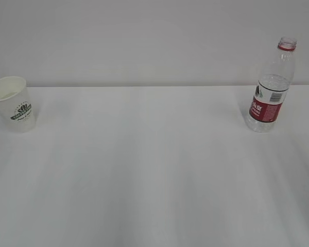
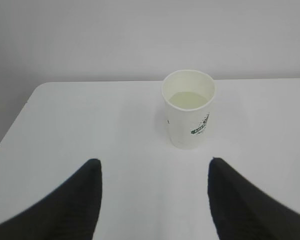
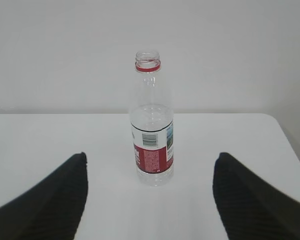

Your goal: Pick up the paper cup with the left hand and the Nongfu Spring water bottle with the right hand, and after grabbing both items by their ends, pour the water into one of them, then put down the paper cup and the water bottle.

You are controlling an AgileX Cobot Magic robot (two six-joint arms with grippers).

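Standing upright on table point(image 1: 154, 170): cup point(image 1: 13, 104) far left of bottle point(image 1: 270, 87), well apart. Cup dead ahead of left gripper point(image 2: 155, 172), slightly right of its centreline, long axis vertical, near but untouched. Bottle dead ahead of right gripper point(image 3: 150, 165), centred between jaws, axis vertical, likewise clear of them. Both grippers spread wide, holding nothing. Cup: white, green logo, yellowish water point(image 2: 189, 100) inside, fairly full. Bottle: clear, ribbed, uncapped, red neck ring, red label; level inside not readable. Judged: pour done, both items set down; alternatively pre-grasp, cannot separate.
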